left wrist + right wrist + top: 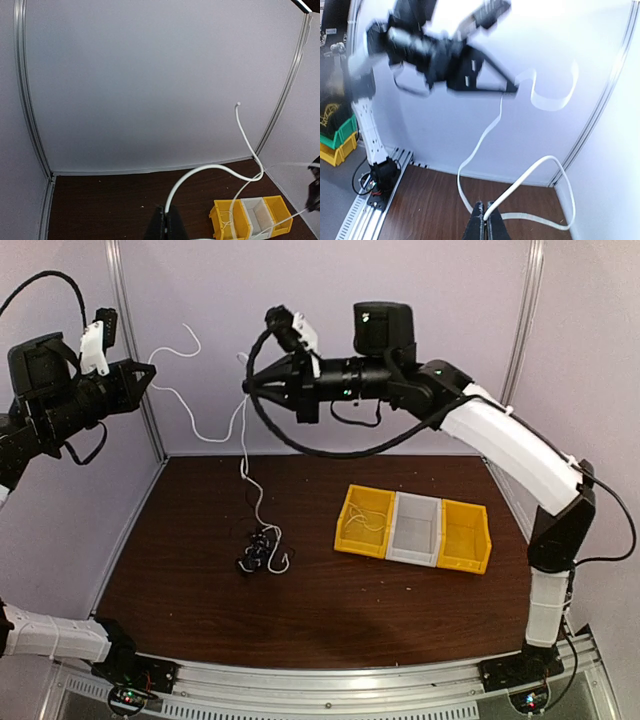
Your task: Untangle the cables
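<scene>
A white cable (213, 427) hangs high in the air between my two grippers. My left gripper (152, 371) is shut on one part of it, seen in the left wrist view (170, 212). My right gripper (247, 385) is shut on another part, seen in the right wrist view (485, 212). From the right gripper the white cable drops to a clump of dark cables (262, 549) lying on the brown table. The cable's free end (190, 332) curls up past the left gripper. The left arm (435, 50) shows blurred in the right wrist view.
A row of three bins, yellow (367, 520), grey (416, 530) and yellow (464, 536), stands right of the table's middle; the left yellow bin holds some thin white cord. Light walls with metal posts (135, 350) close in the back and sides.
</scene>
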Controlling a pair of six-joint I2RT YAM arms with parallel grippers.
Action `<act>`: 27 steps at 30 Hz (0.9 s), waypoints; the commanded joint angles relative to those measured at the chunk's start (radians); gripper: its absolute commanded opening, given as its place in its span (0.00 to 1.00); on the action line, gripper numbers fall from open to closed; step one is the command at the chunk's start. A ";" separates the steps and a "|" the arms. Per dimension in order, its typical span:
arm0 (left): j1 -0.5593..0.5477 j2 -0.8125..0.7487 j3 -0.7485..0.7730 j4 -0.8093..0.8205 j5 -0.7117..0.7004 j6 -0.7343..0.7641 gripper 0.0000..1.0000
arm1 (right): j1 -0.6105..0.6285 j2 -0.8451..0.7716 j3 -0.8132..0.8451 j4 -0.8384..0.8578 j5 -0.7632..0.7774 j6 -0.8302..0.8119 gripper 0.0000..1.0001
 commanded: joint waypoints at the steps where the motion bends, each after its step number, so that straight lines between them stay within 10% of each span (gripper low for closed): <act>1: 0.005 -0.046 -0.123 0.115 0.000 -0.035 0.00 | -0.006 -0.113 0.020 -0.081 0.049 -0.049 0.00; 11: 0.005 -0.062 -0.230 0.142 0.022 -0.050 0.00 | -0.011 -0.146 -0.302 0.035 0.034 0.007 0.00; 27: 0.005 -0.156 -0.268 0.201 -0.028 -0.050 0.00 | 0.003 -0.102 -0.010 0.033 -0.181 0.153 0.00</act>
